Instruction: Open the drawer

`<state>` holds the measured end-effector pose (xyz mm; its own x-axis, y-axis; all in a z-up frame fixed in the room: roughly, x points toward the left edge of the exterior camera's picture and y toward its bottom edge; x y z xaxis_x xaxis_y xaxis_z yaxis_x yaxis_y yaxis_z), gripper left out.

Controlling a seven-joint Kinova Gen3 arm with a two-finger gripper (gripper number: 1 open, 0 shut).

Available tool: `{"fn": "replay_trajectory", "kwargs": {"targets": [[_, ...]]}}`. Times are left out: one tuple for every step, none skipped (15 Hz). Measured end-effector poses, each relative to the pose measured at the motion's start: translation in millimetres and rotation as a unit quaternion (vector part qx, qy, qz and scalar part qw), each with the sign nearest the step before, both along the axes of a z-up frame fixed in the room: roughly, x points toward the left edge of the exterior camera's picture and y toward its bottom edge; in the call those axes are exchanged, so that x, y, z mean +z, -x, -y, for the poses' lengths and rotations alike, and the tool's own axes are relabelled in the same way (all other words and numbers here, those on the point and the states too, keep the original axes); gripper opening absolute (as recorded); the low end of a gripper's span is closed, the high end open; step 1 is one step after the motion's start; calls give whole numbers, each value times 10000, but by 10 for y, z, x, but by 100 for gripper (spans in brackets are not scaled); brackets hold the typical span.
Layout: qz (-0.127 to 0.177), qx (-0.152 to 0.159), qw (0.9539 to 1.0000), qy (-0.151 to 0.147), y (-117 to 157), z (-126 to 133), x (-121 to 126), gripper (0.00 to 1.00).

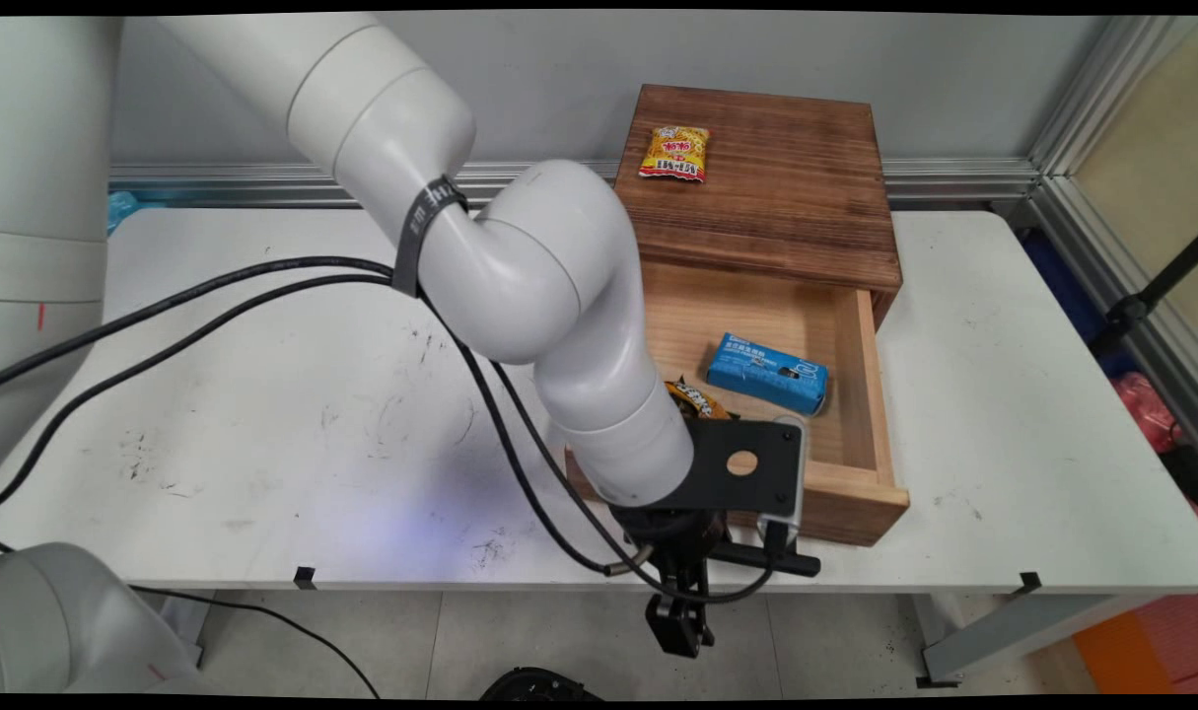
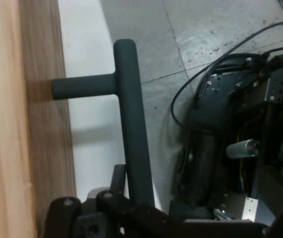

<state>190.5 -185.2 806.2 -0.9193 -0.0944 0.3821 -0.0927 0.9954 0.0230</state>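
A wooden box (image 1: 786,197) stands on the white table (image 1: 263,424), its drawer (image 1: 863,394) pulled out toward the near edge. My gripper (image 1: 679,631) points straight down past the table's front edge, shut around the drawer's black handle (image 1: 781,564), which crosses near the base of the fingers. In the hand view the handle bar (image 2: 131,124) runs along the drawer front (image 2: 37,124) and down into the gripper's linkage (image 2: 106,210). Inside the drawer lie a blue box (image 1: 766,373) and a dark orange packet (image 1: 699,399), partly hidden by the arm.
A yellow snack bag (image 1: 674,153) lies on top of the wooden box. Black cables (image 1: 214,296) hang from the arm across the table's left half. Below the gripper are the grey floor (image 2: 146,29) and dark equipment (image 2: 241,148).
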Motion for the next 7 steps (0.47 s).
{"fn": "replay_trajectory", "kwargs": {"targets": [[-12, -22, 10000, 1, 9, -30, 9, 100], [-19, -39, 10000, 4, 14, -53, 16, 100], [-24, -49, 10000, 8, 17, -67, 20, 100], [-30, -64, 10000, 14, 21, -87, 27, 100], [-35, -74, 10000, 18, 24, -99, 31, 100], [-45, -93, 9999, 29, 30, -115, 39, 100], [-64, -119, 9999, 54, 39, -129, 52, 100]]}}
